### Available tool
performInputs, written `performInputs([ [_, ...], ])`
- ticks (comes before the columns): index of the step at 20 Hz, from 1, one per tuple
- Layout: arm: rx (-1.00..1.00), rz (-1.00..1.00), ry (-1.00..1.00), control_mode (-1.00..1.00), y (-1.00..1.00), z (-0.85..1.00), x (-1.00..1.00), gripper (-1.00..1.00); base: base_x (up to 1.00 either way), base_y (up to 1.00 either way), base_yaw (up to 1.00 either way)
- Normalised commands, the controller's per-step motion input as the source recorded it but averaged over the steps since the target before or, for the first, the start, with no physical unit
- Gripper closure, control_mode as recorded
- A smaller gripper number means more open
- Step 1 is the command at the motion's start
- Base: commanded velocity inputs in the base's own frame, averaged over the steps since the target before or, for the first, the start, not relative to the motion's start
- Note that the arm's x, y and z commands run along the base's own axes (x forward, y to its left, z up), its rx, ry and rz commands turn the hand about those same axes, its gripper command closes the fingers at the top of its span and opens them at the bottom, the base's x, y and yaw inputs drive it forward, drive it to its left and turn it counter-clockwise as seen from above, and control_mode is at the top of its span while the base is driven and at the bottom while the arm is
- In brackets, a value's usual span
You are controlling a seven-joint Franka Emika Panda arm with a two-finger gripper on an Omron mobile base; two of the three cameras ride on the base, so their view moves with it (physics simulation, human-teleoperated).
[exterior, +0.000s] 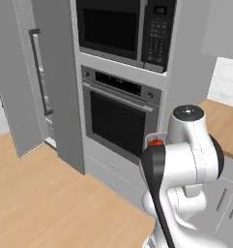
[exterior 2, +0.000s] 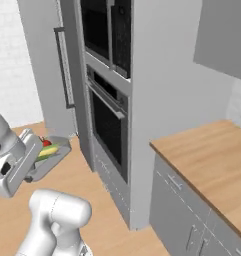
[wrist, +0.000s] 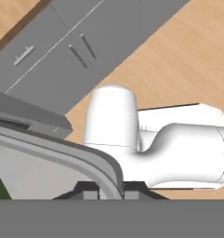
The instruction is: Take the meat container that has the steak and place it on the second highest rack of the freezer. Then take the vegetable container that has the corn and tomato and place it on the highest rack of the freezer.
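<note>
My gripper is shut on the rim of the grey vegetable container, which I hold high over the floor, left of the oven column. The yellow corn and the red tomato lie inside it. In the left base view the tomato peeks out behind my arm's joint. The container's curved rim runs between my fingertips in the hand view. The freezer, a tall grey cabinet with a dark bar handle, stands to the left. Its racks are hidden, and the meat container and steak are out of view.
A black-fronted oven with a microwave above it fills the column right of the freezer. A wooden counter over grey cabinets lies to the right. Wood floor stretches in front of the freezer.
</note>
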Motion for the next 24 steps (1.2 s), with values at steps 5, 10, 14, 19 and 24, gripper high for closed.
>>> performInputs([
  [5, 0.0, 0.0, 0.0, 1.0, 0.0, 0.0, 0.0, 1.0, 0.99, 0.25, 0.53],
  [10, 0.0, 0.0, 0.0, 1.0, 0.0, 0.0, 0.0, 1.0, 1.0, 0.35, 0.21],
  [14, 0.0, 0.0, 0.0, 1.0, 0.0, 0.0, 0.0, 1.0, 1.0, 0.4, 0.12],
  [19, 0.0, 0.0, 0.0, 1.0, 0.0, 0.0, 0.0, 1.0, 1.0, 0.65, -0.07],
  [24, 0.0, 0.0, 0.0, 1.0, 0.0, 0.0, 0.0, 1.0, 0.99, 0.67, -0.33],
])
